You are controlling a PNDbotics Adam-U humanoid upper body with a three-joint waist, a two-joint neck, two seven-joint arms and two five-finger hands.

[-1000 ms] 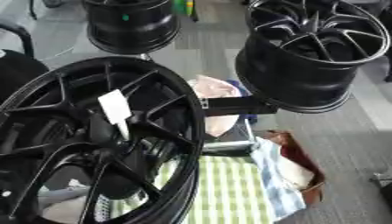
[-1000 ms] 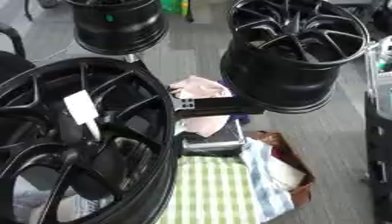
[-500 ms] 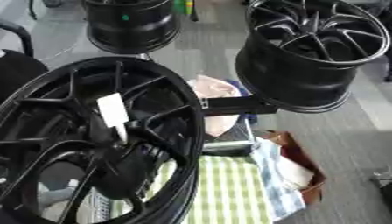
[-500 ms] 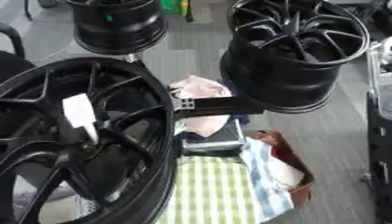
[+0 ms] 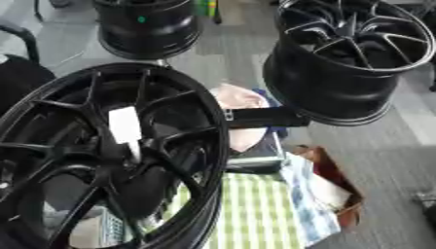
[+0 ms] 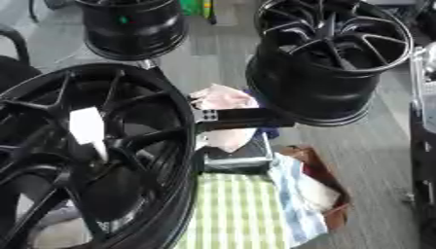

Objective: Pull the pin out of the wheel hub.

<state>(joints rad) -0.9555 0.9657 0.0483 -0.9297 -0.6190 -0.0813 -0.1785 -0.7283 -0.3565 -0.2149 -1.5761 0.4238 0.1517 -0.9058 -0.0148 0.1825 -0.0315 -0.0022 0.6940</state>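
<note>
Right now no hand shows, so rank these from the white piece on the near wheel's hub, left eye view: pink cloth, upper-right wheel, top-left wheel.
1. pink cloth, just right of the near wheel rim.
2. top-left wheel: about as near as the cloth, too close to call.
3. upper-right wheel: well beyond both.

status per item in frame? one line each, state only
Near wheel hub: lying flat, spoke face toward the camera.
White pin: seated at the hub centre, not yet pulled.
Right wheel: tipped, open face up and toward the camera.
Far wheel: top cut off by the frame.
Black bar: level, spanning between near hub and right wheel.
Robot hands: neither in view.
</note>
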